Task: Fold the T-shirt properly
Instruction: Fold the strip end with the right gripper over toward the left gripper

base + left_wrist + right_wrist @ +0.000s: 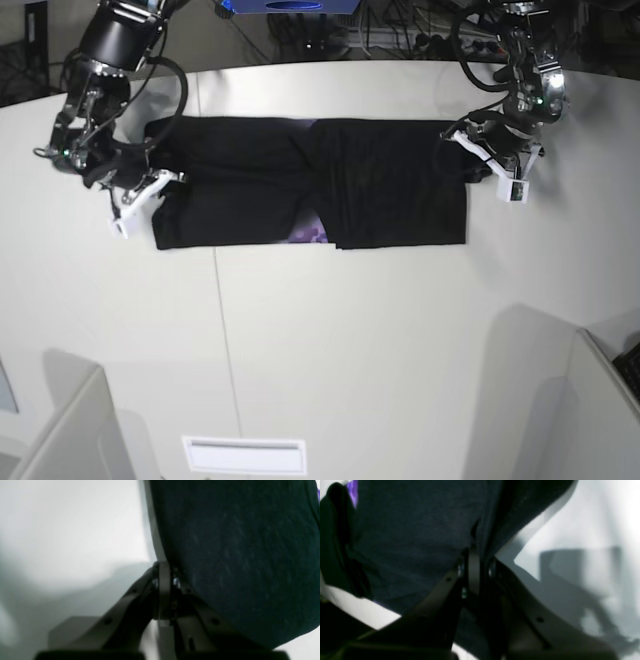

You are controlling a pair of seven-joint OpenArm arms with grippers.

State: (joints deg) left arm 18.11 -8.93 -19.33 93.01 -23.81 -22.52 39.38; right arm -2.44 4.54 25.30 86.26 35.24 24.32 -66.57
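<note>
The black T-shirt (380, 190) lies as a wide band across the far part of the white table (350, 340). A bit of purple print (310, 233) shows at its front edge. My left gripper (468, 148) sits at the shirt's right end. In the left wrist view the left gripper (163, 577) has its jaws together on the edge of the dark cloth (237, 555). My right gripper (165, 185) is at the shirt's left end. In the right wrist view the right gripper (475, 565) pinches a fold of the cloth (415, 542).
A seam (222, 340) runs front to back across the table. A white slotted plate (245, 455) lies near the front edge. Grey panels stand at the front left (60, 430) and front right (550, 400). Cables and gear crowd the back edge (400, 30).
</note>
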